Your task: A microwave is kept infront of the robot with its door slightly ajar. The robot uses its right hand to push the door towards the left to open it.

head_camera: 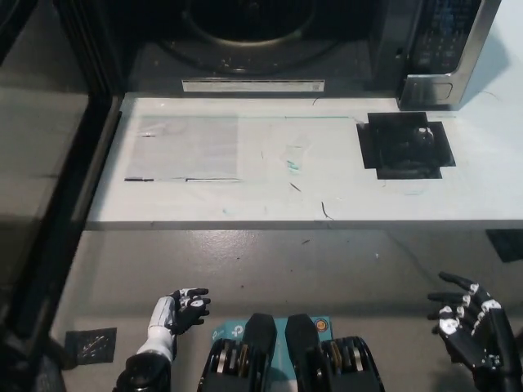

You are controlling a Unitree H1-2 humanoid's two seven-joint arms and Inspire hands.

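Right hand [472,327], black, hangs at the near right over the floor [270,261], fingers spread and holding nothing, well apart from the microwave [245,57]. Left hand [184,309] rests at the near left, low, fingers curled loosely around nothing. Far across the white table [270,163] the microwave stands open, its dark cavity and turntable showing, the control panel [441,37] at the far right. Its door [45,163] is swung wide to the left, reaching past the table's near edge. Black tape [404,145] marks the table on the right.
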